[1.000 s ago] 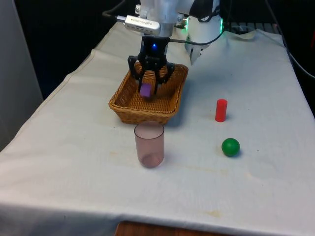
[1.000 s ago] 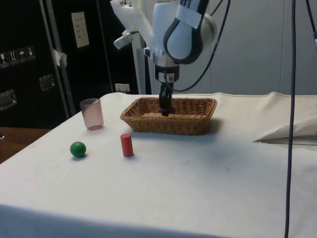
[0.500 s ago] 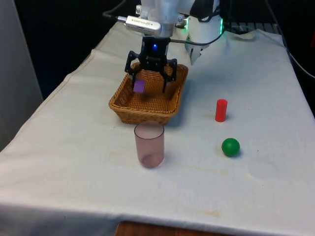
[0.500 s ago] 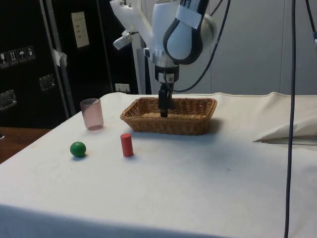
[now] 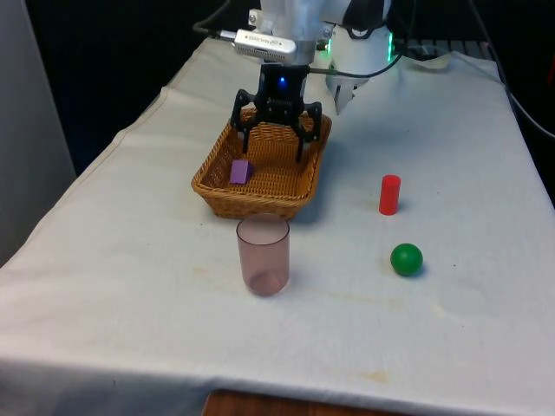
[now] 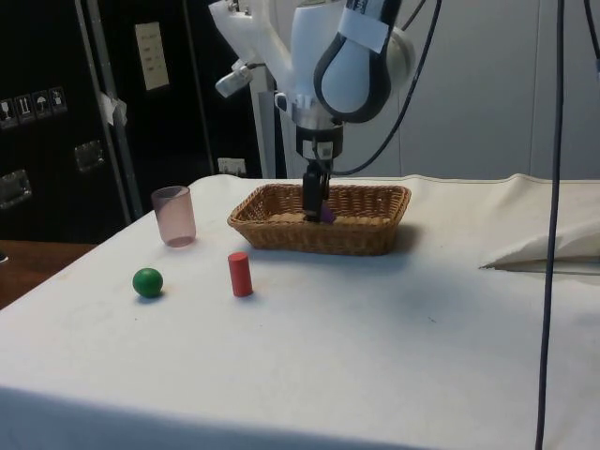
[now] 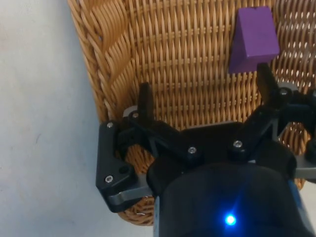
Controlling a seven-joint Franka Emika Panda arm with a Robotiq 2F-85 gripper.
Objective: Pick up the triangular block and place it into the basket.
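Since a moment ago the purple triangular block (image 5: 240, 172) has dropped onto the basket (image 5: 211, 186) floor, and the gripper (image 5: 276, 137), fingers spread wide and empty, should rise straight up clear of the wicker rim.

woven wicker basket (image 5: 217, 184), matt purple block (image 5: 239, 172), translucent plastic cup (image 5: 263, 255)

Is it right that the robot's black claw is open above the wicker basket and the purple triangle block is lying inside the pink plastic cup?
Not quite. The black two-finger gripper is open above the woven wicker basket, but the purple triangular block lies on the basket's floor, not in the translucent pink plastic cup, which stands apart on the cloth. The front view shows it, and so does the wrist view.
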